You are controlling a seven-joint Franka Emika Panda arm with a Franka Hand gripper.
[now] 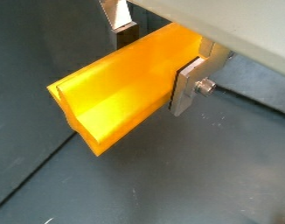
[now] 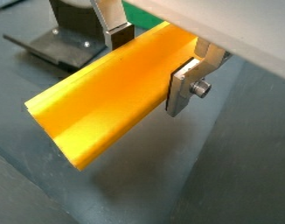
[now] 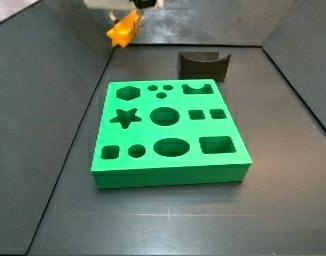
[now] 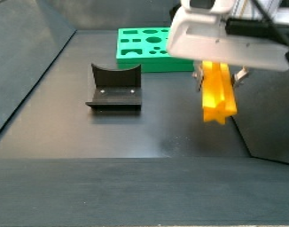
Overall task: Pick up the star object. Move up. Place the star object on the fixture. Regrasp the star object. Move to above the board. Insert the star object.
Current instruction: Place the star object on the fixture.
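The star object [image 1: 115,92] is an orange-yellow bar with a ridged end face. My gripper [image 1: 156,61] is shut on it near one end, and the bar hangs in the air well above the floor. It also shows in a wrist view [image 2: 110,96] and in both side views [image 3: 120,31] [image 4: 215,90]. My gripper [image 4: 224,40] is above and to the right of the fixture [image 4: 115,89]. The fixture [image 3: 203,64] is dark with a curved notch. The green board [image 3: 170,132] with cut-out holes lies flat beyond it.
Dark walls ring the floor in both side views. The fixture's base plate [image 2: 58,48] shows above and left of the bar in a wrist view, with a strip of green board [image 2: 139,17] behind it.
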